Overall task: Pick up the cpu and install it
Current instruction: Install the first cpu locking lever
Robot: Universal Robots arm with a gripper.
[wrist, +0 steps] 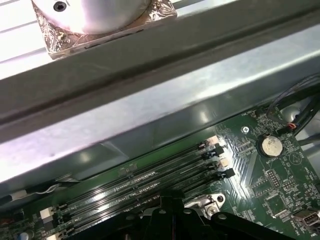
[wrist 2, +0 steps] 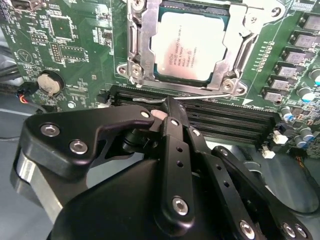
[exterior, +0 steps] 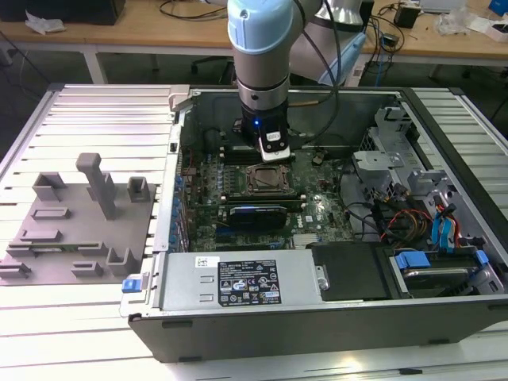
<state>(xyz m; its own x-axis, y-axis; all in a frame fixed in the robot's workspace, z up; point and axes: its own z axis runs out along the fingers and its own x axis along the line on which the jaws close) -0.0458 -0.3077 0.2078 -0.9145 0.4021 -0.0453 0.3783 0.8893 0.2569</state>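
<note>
Cpu (wrist 2: 190,45) was seen seated in socket frame (wrist 2: 136,50). Gripper (wrist 2: 167,104) was held just beside it, jaws together, nothing gripped.

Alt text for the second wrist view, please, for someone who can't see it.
The cpu lies pale side up inside the socket's metal frame on the green motherboard. In the foreground the black gripper hangs with its tip at the dark memory slots beside that socket. A coin cell battery sits elsewhere on the board.

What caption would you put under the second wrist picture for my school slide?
The chip sits in its socket on the green board, with the robot's gripper close by.
</note>
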